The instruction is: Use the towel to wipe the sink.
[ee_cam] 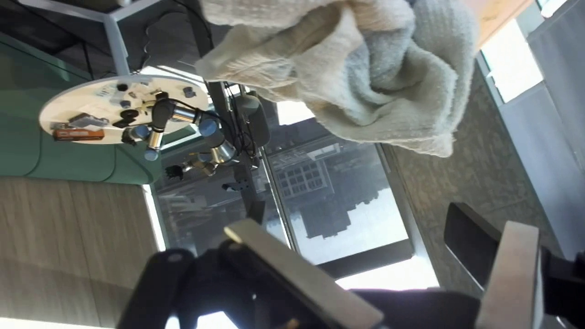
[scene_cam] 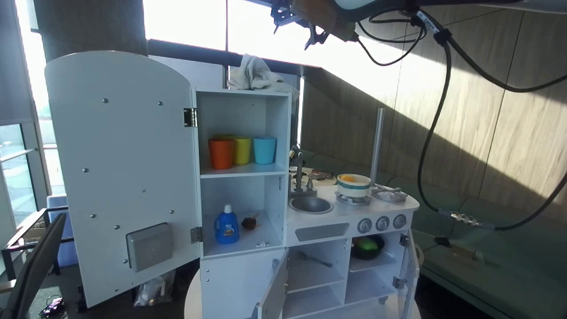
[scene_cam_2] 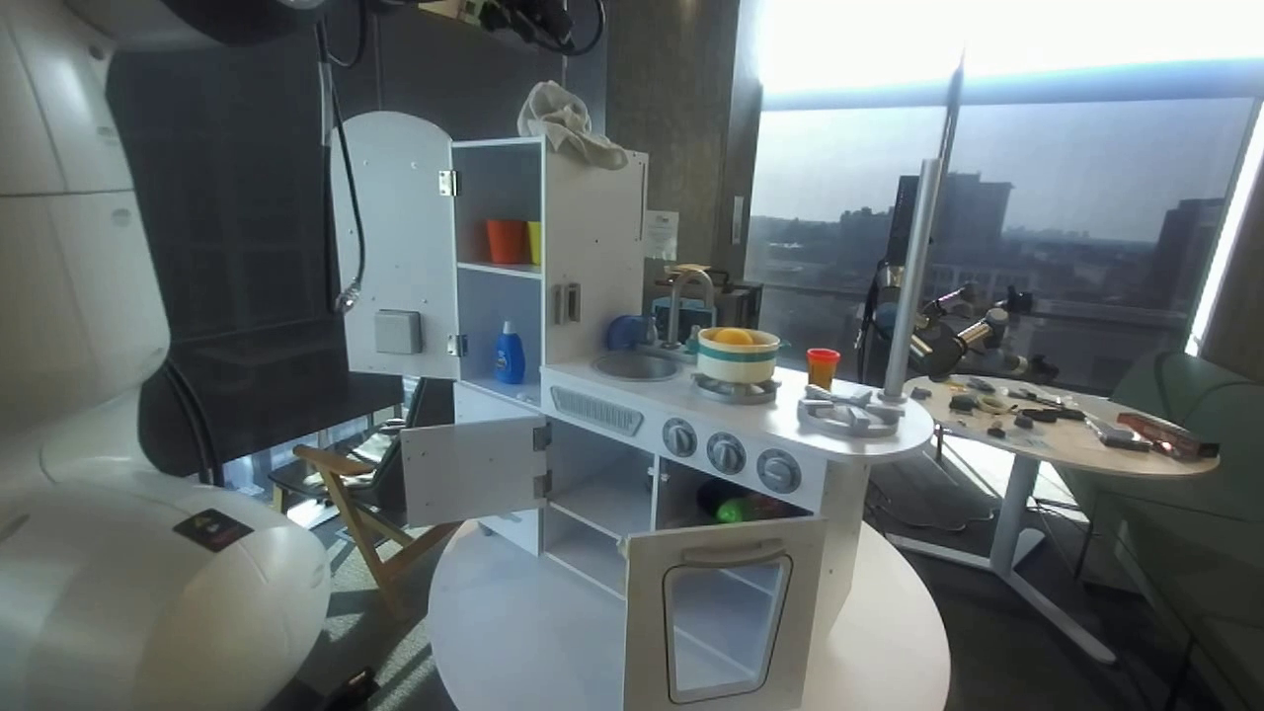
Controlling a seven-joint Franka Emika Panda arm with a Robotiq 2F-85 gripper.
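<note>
A whitish, crumpled towel (scene_cam: 257,76) lies on top of the tall white cabinet and hangs over its edge. It also shows in an exterior view (scene_cam_2: 561,123) and large at the top of the wrist view (ee_cam: 379,77). The small round grey sink (scene_cam: 311,205) is set in the toy kitchen counter; it also shows in an exterior view (scene_cam_2: 635,368). My gripper (scene_cam: 291,40) is open and empty, above and apart from the towel. In the wrist view its spread fingers (ee_cam: 374,237) have nothing between them. In an exterior view the gripper (scene_cam_2: 538,22) is partly cut off at the top.
The cabinet door (scene_cam: 119,177) stands open. A faucet (scene_cam: 299,170) rises behind the sink. A pot (scene_cam: 353,185) with an orange item sits on a burner beside it. A metal pole (scene_cam: 377,146) stands upright at the counter's end. Cups (scene_cam: 220,153) and a blue bottle (scene_cam: 227,226) stand on shelves.
</note>
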